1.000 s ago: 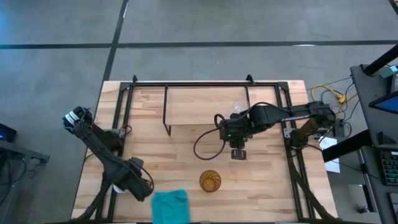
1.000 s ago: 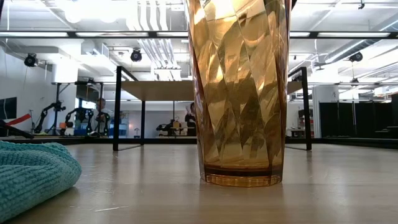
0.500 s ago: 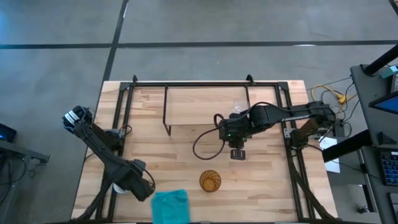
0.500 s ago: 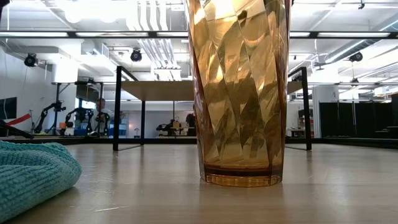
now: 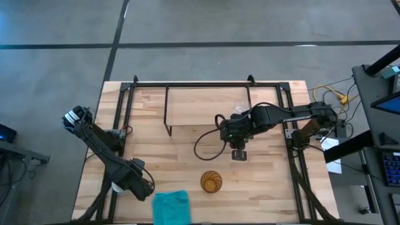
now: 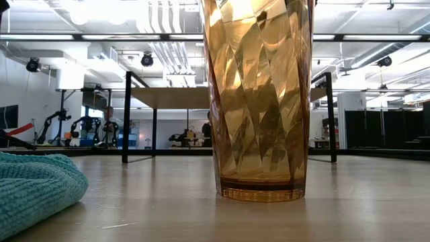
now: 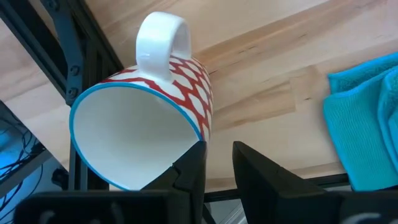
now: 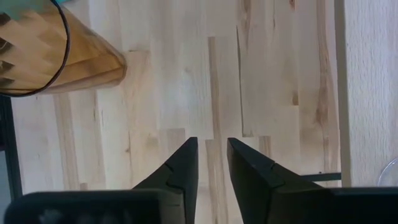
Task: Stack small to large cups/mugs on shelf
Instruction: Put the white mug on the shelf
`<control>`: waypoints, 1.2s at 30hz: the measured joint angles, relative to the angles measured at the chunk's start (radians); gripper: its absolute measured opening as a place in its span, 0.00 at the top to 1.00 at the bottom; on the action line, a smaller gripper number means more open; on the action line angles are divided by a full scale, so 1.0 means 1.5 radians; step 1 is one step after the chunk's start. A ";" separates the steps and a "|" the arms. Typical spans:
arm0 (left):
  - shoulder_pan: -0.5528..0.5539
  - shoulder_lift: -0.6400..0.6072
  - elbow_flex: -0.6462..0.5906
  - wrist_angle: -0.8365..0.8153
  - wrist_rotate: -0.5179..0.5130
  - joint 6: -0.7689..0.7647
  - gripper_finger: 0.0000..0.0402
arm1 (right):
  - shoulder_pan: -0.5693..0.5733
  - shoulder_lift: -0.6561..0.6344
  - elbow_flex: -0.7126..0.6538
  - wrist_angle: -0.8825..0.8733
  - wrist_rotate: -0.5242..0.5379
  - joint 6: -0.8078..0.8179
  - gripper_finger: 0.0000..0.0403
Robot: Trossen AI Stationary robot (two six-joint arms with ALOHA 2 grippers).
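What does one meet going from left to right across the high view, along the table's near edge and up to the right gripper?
Left gripper → teal cloth → amber tumbler → right gripper.

The middle of the table [image 5: 169,156] is bare wood, open for passage between the shelf [image 5: 206,106] at upper centre and the amber tumbler [image 5: 211,182] at lower centre. The right gripper [image 5: 239,154] hangs over that open stretch, its cable looping to the left. The teal cloth [image 5: 171,206] blocks the lower edge just left of the tumbler. The left gripper [image 5: 119,186] and white mug [image 7: 143,121] crowd the lower left corner against the black frame rail [image 5: 117,134].
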 joint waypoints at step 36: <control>-0.002 -0.016 -0.037 0.027 0.002 -0.004 0.83 | 0.000 0.000 0.000 0.006 0.000 0.000 0.79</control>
